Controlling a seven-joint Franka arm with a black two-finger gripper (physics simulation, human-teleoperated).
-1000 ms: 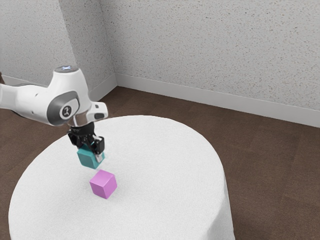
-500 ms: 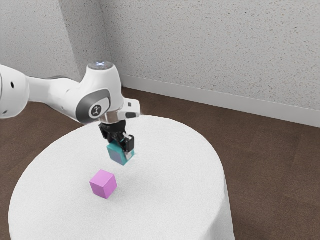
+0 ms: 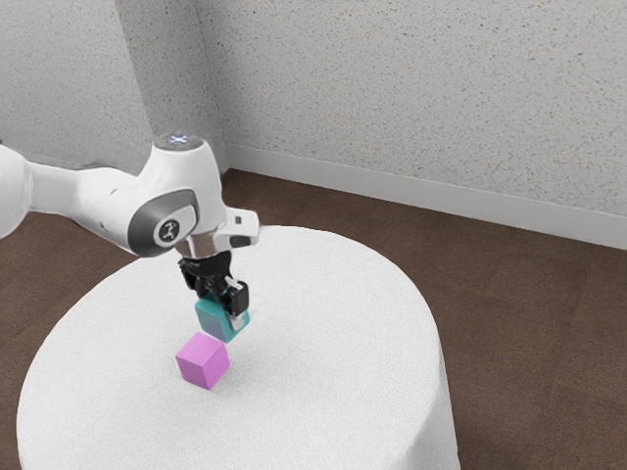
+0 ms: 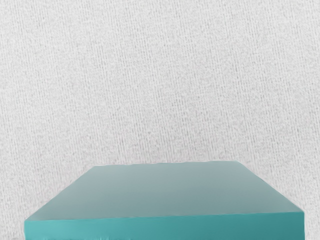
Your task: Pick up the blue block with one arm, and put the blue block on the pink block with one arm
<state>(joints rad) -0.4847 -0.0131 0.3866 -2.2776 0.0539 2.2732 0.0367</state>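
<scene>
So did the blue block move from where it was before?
Yes. The blue block, held in the gripper, has swung back toward the exterior view's left and dropped lower, ending nearer the pink block, which has not moved.

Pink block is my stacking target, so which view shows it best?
The exterior view: the pink block sits whole on the table, with the held blue block close by it. The wrist view looks at the blue block and the table.

Your arm [image 3: 98,196] reaches in from the exterior view's left, its white wrist [image 3: 181,211] turned straight down. Your gripper [image 3: 223,311] hangs beneath it, both black fingers [image 3: 236,297] pressed against the block [image 3: 209,319] from opposite sides, holding it in the air
</scene>
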